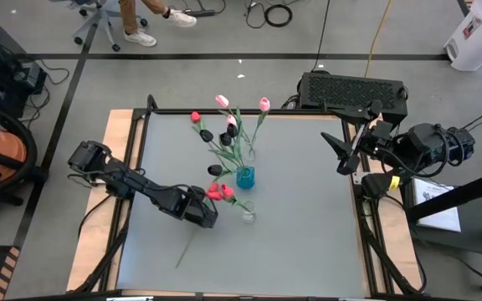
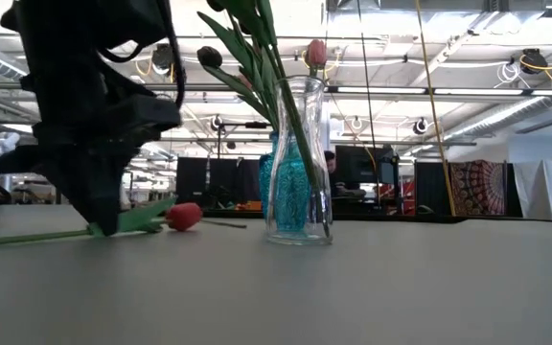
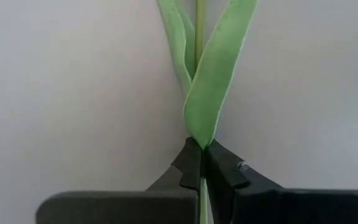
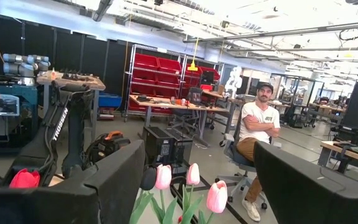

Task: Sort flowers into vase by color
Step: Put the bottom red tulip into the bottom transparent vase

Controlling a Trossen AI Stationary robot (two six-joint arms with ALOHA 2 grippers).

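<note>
The left gripper (image 1: 208, 211) is clamped on the stem of a red tulip (image 1: 217, 191) lying on the table (image 1: 308, 234) beside the clear vase (image 1: 248, 214), while the right gripper (image 1: 339, 154) waits, fingers apart, at the table's right edge.

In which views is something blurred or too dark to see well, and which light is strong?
Low view: the left gripper is a dark backlit shape against bright ceiling lights; the clear vase stays readable. Left wrist view: the green leaf looks soft and pale, with its fingers black. Right wrist view: its fingers are dark and blurred, the room sharper.
</note>
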